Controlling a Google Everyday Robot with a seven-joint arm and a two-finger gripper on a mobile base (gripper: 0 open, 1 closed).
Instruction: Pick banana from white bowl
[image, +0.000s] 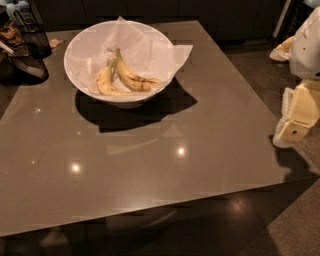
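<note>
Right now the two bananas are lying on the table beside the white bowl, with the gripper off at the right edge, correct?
Not quite: the camera view shows the banana and the paler banana lying inside the white bowl, on its paper liner, not on the table. The gripper is at the right edge.

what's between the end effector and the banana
Camera view: from the end effector at the right edge, only table, then the rim of the white bowl and its paper liner, before the banana.

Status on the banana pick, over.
Gripper off the table, far from white bowl. Banana lying in bowl, untouched. Paler banana close beside it.
</note>
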